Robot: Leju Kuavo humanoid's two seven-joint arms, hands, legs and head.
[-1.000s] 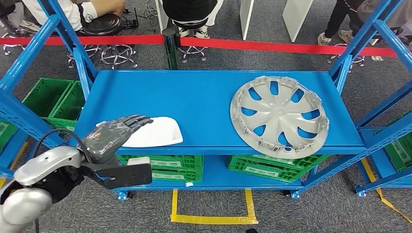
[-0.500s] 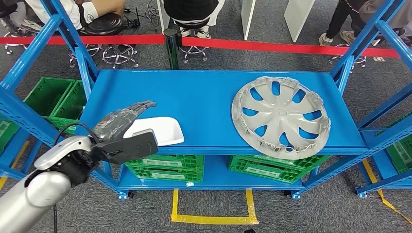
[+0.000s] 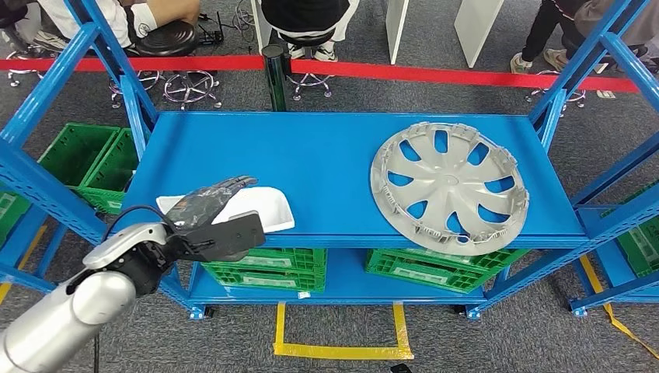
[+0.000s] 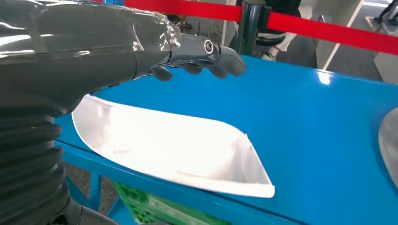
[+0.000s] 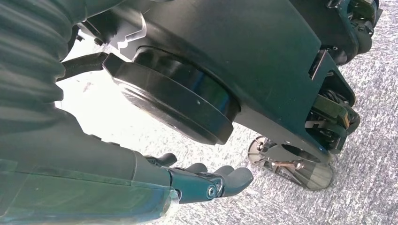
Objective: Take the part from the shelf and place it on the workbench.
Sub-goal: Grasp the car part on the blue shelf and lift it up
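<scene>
Left robot hand [image 3: 208,202], fingers extended and empty, hovers over the white part [image 3: 260,208] lying at the 7 o'clock corner of the blue shelf [image 3: 311,163]; right robot hand [image 5: 187,180] hangs open.

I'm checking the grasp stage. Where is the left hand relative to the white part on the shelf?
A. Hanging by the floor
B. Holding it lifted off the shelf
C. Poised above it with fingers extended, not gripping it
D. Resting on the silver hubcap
C: the left hand is stretched over the white part, which lies flat on the blue shelf, with a gap between them.
</scene>
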